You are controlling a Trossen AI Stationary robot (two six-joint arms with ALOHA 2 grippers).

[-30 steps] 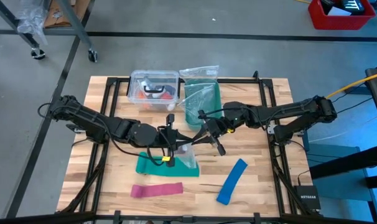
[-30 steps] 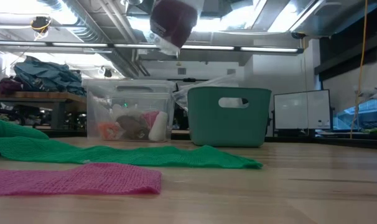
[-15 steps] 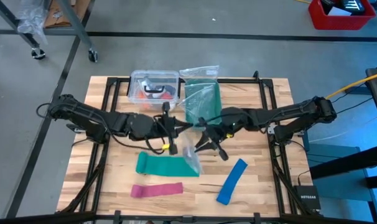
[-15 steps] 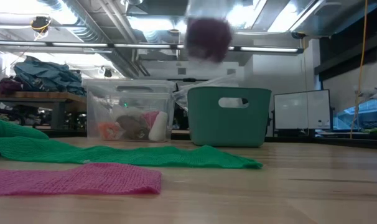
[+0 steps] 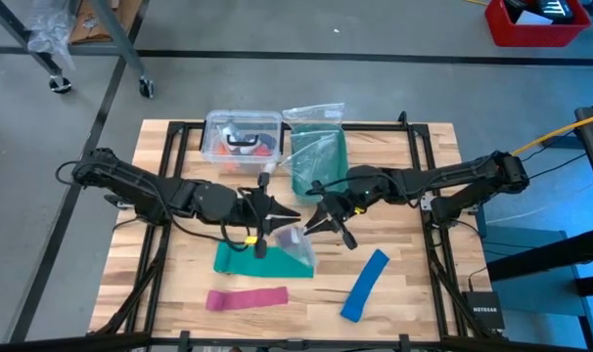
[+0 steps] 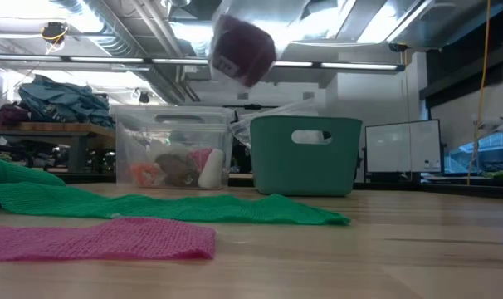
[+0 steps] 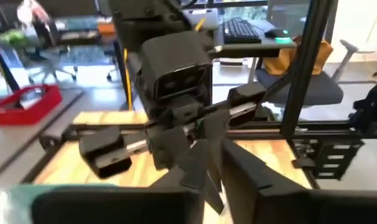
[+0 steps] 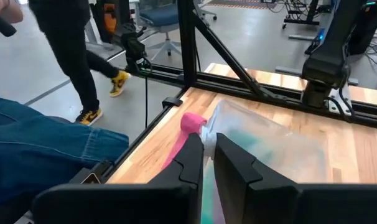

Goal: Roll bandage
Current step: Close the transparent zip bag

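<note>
Bandage (image 6: 243,48), a small purple roll, hung clear of the table (image 5: 414,264), above the green strip (image 5: 240,260), inside a clear bag (image 5: 298,246). The right gripper (image 5: 314,225) was clenched on the bag's edge. The left gripper (image 5: 289,212) was just beside it, and it was just starting to open. In my judgement, the step wanted the bag's mouth kept uppermost and the bag moved gently so the roll stayed coiled.

At upper centre of the low view hangs a dark purple fabric roll (image 6: 243,48). Lower left lies a pink knitted fabric strip (image 6: 98,239), a green mesh fabric strip (image 6: 168,207) behind it. In the high view, a blue fabric strip (image 5: 364,285) lies lower right on the pale wooden slatted counter (image 5: 414,264), below a teal plastic basket (image 5: 317,161).
</note>
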